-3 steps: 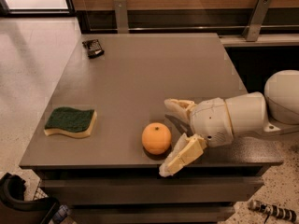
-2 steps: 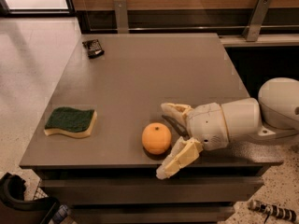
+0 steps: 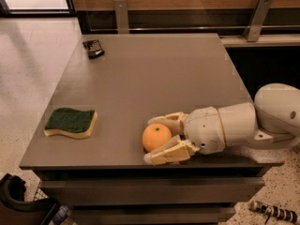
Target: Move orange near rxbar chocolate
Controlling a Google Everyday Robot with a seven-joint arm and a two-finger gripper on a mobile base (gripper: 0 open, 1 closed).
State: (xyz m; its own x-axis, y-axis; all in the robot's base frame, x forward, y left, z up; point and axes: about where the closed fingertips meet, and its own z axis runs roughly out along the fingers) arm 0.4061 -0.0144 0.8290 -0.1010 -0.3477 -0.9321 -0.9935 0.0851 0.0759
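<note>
The pincer [image 3: 148, 140] comes in from the right side, low over the surface [image 3: 164, 78], at the end of a thick white arm [image 3: 234, 125]. Its two cream fingers [image 3: 165, 119] are either side of the orange [image 3: 157, 137], one on the far side and one on the near side, and the pincer is closing but not yet grasping the orange. The orange sits on the surface close to the front edge, a little right of the middle; the near finger is almost over that edge.

The rxbar chocolate [image 3: 93, 48] lies near the far left corner, just beside the left edge and well apart from the orange. Between the two is a wide bare stretch of grey surface running diagonally from front to back.

A green-and-yellow sponge [image 3: 71, 122] lies flat near the front left, close to the left edge, to the left of the orange and apart from it. It is off to the side of the diagonal stretch.
</note>
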